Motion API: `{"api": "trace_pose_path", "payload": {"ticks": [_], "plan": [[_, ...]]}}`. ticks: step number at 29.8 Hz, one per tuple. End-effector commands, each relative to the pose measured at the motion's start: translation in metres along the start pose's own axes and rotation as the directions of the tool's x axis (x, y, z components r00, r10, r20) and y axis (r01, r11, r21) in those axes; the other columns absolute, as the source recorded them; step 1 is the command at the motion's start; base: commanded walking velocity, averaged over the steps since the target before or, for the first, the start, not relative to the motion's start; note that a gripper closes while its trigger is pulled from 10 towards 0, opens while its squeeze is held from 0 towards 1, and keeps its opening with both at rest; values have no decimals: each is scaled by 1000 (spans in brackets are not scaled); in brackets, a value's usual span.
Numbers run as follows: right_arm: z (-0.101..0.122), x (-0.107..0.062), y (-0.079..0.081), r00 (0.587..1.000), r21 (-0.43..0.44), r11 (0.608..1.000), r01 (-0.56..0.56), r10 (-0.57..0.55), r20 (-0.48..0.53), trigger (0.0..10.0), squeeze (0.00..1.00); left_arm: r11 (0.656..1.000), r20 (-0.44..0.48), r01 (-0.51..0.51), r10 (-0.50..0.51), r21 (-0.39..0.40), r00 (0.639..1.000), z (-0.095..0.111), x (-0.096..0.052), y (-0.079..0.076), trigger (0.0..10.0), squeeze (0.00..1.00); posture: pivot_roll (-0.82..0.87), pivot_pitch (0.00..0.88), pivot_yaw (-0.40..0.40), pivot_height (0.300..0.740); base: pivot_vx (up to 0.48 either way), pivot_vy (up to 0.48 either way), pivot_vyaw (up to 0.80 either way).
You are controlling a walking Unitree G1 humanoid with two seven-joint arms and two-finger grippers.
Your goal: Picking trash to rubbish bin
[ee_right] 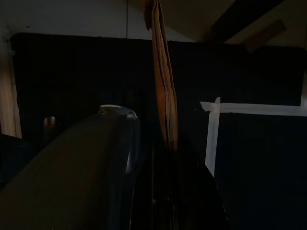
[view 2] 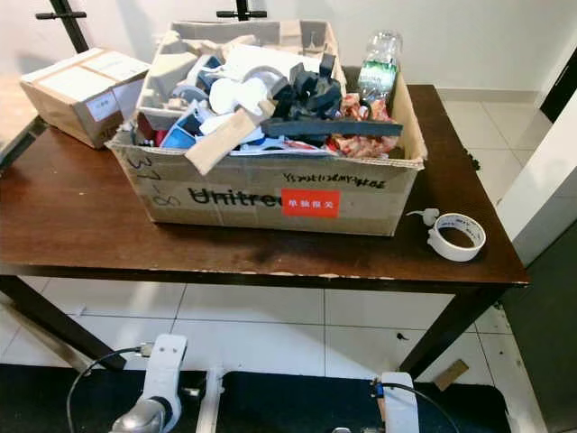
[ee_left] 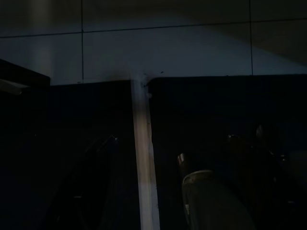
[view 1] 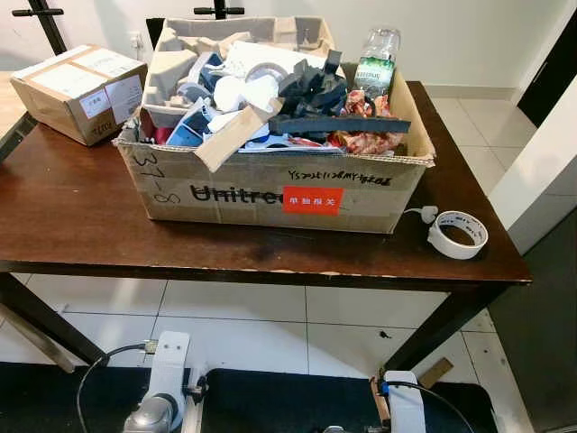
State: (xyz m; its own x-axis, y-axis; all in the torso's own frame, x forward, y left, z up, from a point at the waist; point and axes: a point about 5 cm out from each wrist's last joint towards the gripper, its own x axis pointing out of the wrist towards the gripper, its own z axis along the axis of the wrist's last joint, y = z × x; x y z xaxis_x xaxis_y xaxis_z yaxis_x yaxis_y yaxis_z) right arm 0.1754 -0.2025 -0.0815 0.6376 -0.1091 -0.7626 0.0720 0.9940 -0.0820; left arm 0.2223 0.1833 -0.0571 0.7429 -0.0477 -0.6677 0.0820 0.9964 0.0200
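Observation:
A large cardboard box [view 1: 270, 194] printed with "Unitree" stands on a dark wooden table [view 1: 72, 216]. It is heaped with trash: paper pulp trays, white wrappers, black foam pieces and red packets. A clear plastic bottle [view 1: 377, 61] stands in its far right corner. Both arms hang low in front of the table. In the dark right wrist view my right gripper [ee_right: 169, 146] is shut on a thin brown cardboard strip [ee_right: 163, 76], which also shows beside the right wrist [view 1: 380, 401]. In the left wrist view my left gripper [ee_left: 165, 141] is faintly visible, open and holding nothing.
A smaller sealed carton [view 1: 81, 90] sits at the table's far left. A roll of white tape [view 1: 457, 234] lies near the front right corner. Below are white floor tiles, a black mat [view 1: 270, 397] and a wood scrap [view 1: 436, 372] by the table leg.

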Motion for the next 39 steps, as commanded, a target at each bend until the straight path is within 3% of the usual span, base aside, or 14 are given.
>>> {"api": "trace_pose_path", "payload": {"ticks": [1,3,7,12,14,18,21,22,24,26,27,29,33,39], "plan": [[-4,-2,-5,1000,6,1000,1,-1,-3,10000,0,994,-6,57,-57,89,998,-4,-2,-2,10000,0,50,171,27,740,0,0,0],[11,-1,-12,995,20,999,-50,48,89,10000,0,959,43,179,-193,219,980,3,-4,-7,10000,0,53,168,28,740,0,0,0],[28,-3,-15,966,-6,984,-176,174,191,10000,0,925,122,242,-288,293,950,16,-9,-3,10000,0,44,165,33,740,0,0,0],[60,-16,-13,831,-151,876,-458,482,278,10000,0,867,232,343,-439,360,868,47,-16,-1,10000,0,39,158,33,740,0,0,0],[76,-31,-5,707,-257,755,-603,655,266,10000,0,809,240,396,-528,435,815,62,-22,-4,10000,0,39,155,33,740,0,0,0],[83,-43,1,620,-326,655,-681,754,219,10000,0,759,222,435,-588,485,778,67,-25,-8,10000,0,38,152,30,740,0,0,0],[85,-63,10,465,-398,456,-796,882,79,10000,0,644,151,529,-702,553,696,70,-35,-16,10000,0,39,148,29,740,0,0,0],[85,-63,10,465,-398,456,-796,882,79,10000,0,644,151,529,-702,553,696,70,-35,-16,10000,0,39,148,29,740,0,0,0],[98,-82,16,344,-407,342,-847,936,71,10000,0,627,176,588,-746,512,642,83,-44,-21,10000,0,37,144,29,740,0,0,0],[108,-89,19,299,-403,319,-858,948,112,10000,0,624,198,604,-758,496,621,90,-47,-22,10000,0,37,144,29,740,0,0,0],[135,-105,21,202,-408,277,-870,955,217,10000,0,614,252,619,-779,489,574,111,-56,-25,10000,0,38,140,27,740,0,0,0],[152,-113,21,160,-427,272,-862,947,279,10000,0,618,296,616,-781,489,550,126,-61,-25,10000,0,38,140,27,740,0,0,0],[206,-120,12,162,-497,437,-750,849,502,10000,0,657,454,554,-754,512,475,180,-76,-21,10000,0,38,134,24,740,0,0,0],[266,-144,-8,54,-471,529,-706,703,709,10000,0,677,583,499,-730,541,358,245,-97,-20,10000,0,44,129,14,740,0,0,0]]}}
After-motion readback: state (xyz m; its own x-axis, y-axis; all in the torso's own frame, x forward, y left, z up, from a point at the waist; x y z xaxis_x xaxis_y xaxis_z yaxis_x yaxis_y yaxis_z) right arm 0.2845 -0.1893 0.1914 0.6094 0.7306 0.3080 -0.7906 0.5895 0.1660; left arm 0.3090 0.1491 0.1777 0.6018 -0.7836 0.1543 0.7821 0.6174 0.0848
